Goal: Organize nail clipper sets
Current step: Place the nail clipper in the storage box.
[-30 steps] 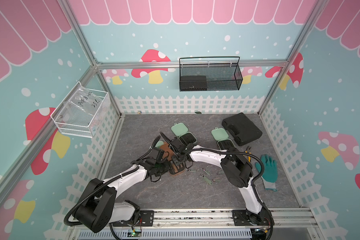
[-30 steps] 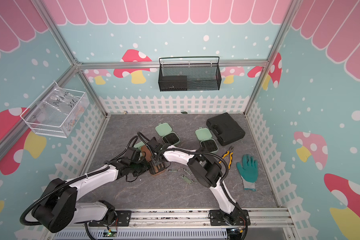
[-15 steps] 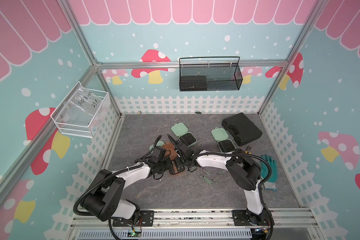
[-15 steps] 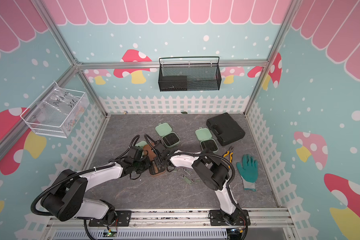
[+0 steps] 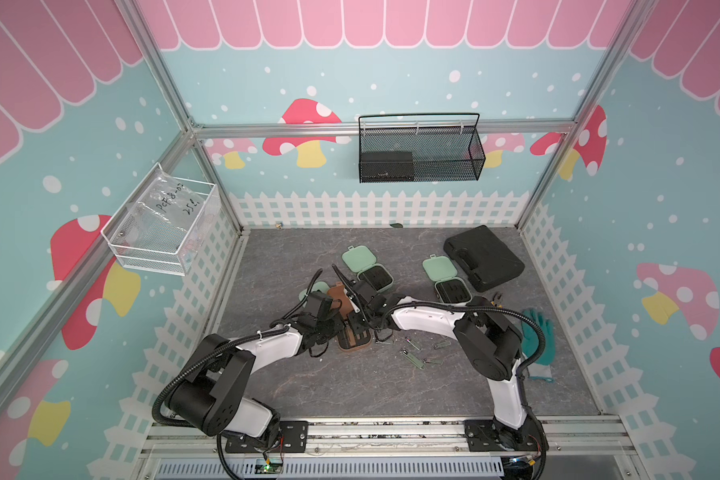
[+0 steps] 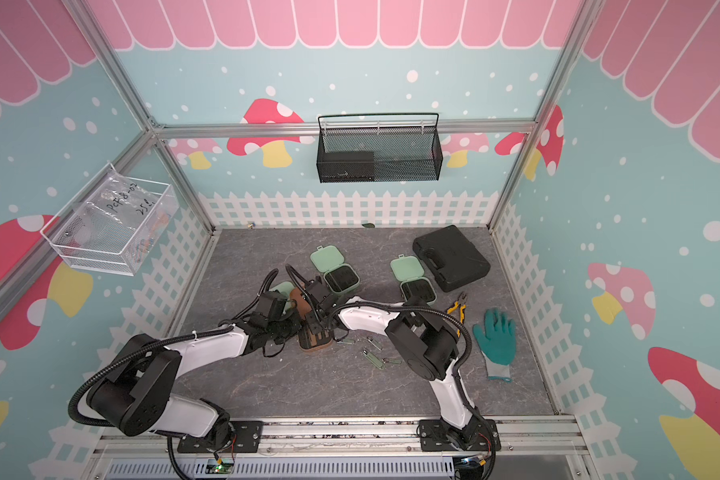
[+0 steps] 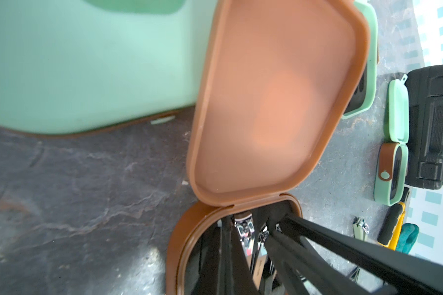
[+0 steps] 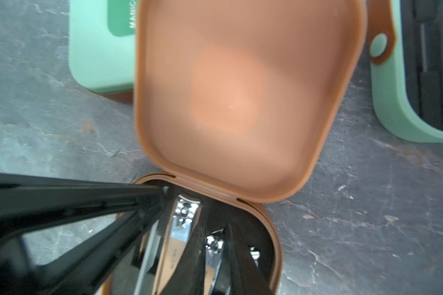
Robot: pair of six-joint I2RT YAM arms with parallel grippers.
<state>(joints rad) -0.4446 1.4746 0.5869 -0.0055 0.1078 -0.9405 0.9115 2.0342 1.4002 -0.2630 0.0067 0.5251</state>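
I am filling the brown rounded-square plastic case, which is lying open near the middle of the grey stone-look worktop with its lid tipped back. My left hand is reaching into the case by the hinge, fingers closed together, seemingly pinning the black slotted insert. My right hand is working inside the case too, fingers slightly apart around a small chrome clipper; I cannot tell whether they are gripping it. I am judging the next move as seating that clipper, then fetching the loose slim metal clippers lying just beside the case
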